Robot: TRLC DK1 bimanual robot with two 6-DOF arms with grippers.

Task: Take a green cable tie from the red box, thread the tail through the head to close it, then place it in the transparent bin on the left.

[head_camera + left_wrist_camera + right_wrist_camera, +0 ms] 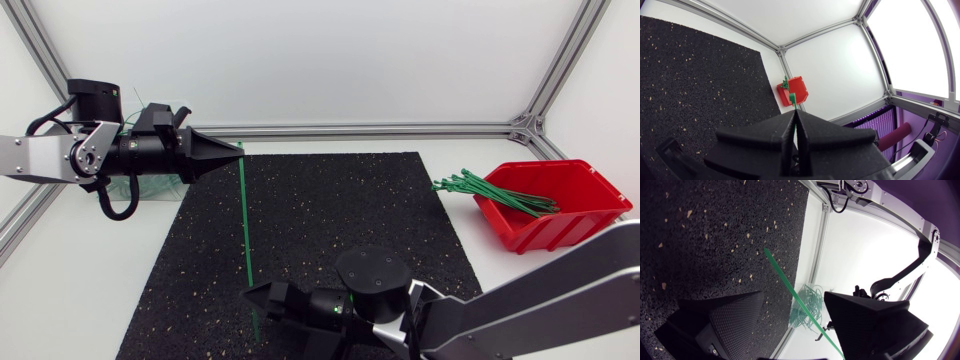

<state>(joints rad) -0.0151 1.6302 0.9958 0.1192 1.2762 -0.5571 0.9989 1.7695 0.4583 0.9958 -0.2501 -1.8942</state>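
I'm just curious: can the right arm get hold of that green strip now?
Probably yes: the cable tie runs between the open fingers of the right gripper, with nothing blocking it.

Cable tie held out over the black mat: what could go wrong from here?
The left hand pinches only one end of the cable tie, so its long free length can swing or twist. The right hand is open around it near the other end; closing off-centre could miss it or knock it aside.
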